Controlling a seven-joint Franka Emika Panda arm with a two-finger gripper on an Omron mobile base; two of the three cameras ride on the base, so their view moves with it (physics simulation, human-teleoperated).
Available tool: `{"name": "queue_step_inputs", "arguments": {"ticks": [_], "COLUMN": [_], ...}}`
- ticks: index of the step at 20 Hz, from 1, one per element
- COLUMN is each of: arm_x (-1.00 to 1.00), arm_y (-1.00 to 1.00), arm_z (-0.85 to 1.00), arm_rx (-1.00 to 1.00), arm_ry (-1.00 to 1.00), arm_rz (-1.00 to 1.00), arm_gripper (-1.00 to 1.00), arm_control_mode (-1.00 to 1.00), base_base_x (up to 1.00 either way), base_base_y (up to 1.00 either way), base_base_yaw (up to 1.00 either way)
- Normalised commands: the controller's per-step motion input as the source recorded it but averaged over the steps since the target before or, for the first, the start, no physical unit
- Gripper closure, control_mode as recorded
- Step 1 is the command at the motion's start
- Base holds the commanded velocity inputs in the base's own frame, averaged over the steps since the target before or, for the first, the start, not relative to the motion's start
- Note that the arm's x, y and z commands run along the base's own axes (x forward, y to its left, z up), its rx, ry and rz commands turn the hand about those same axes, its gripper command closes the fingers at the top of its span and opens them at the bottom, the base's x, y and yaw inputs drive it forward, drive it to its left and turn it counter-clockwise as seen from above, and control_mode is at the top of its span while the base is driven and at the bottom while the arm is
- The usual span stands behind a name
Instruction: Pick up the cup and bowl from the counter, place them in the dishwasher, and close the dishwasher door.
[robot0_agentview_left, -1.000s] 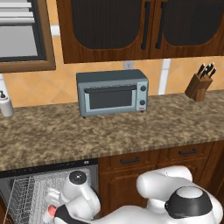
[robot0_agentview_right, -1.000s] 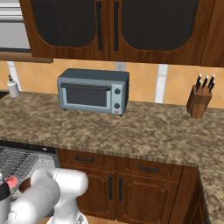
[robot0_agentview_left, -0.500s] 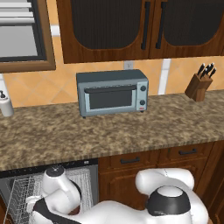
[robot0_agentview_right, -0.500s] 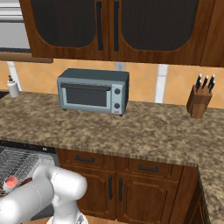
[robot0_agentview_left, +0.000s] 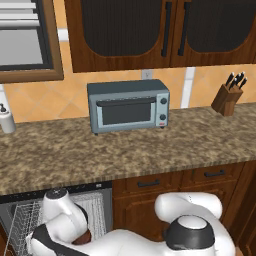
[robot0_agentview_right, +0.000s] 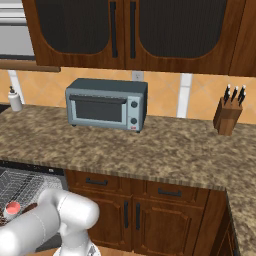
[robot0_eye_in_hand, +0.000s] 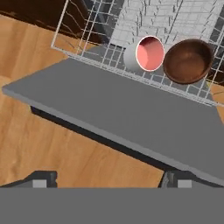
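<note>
In the hand view the dishwasher door (robot0_eye_in_hand: 131, 113) lies open and flat as a grey panel over the wooden floor. Behind it, in the wire rack (robot0_eye_in_hand: 87, 26), the cup (robot0_eye_in_hand: 150, 53) stands upright, leaning a little, with its pink inside facing me. The dark brown bowl (robot0_eye_in_hand: 188, 61) is tilted right beside the cup. My gripper (robot0_eye_in_hand: 109, 180) is open and holds nothing, hovering over the door's near edge, well short of both dishes. From the right base view the cup (robot0_agentview_right: 12, 207) shows in the rack (robot0_agentview_right: 20, 182) beside my arm. The speckled counter (robot0_agentview_left: 125, 150) is above the dishwasher.
A grey toaster oven (robot0_agentview_left: 129, 106) stands mid-counter, a knife block (robot0_agentview_left: 230, 95) at the right and a white dispenser bottle (robot0_agentview_left: 6, 119) at the far left. Dark wood cabinet doors (robot0_agentview_right: 150, 220) flank the dishwasher on the right. My arm bends low in front of them.
My arm has shifted a little left in front of the dishwasher. The cup stays where it was in the rack.
</note>
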Motion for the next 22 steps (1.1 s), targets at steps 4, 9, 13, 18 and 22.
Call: {"name": "queue_step_inputs", "arguments": {"ticks": [4,9,13,18,22], "arm_x": [-0.05,-0.28,-0.28,-0.3,-0.27], "arm_y": [0.17,0.04,0.0,0.07,0.21], "arm_z": [-0.03,-0.19,-0.12,-0.21,-0.53], "arm_rx": [-0.11,-0.21,-0.07,-0.1,-0.22], "arm_ry": [0.0,0.0,-0.04,-0.11,-0.14], "arm_rz": [0.41,0.44,0.34,0.32,0.42], "arm_gripper": [-1.0,-1.0,-1.0,-1.0,-1.0], "arm_control_mode": [-1.0,-1.0,-1.0,-1.0,-1.0], "base_base_x": [0.0,0.0,0.0,0.0,0.0], "base_base_y": [0.0,0.0,0.0,0.0,0.0], "base_base_yaw": [0.0,0.0,0.0,0.0,0.0]}}
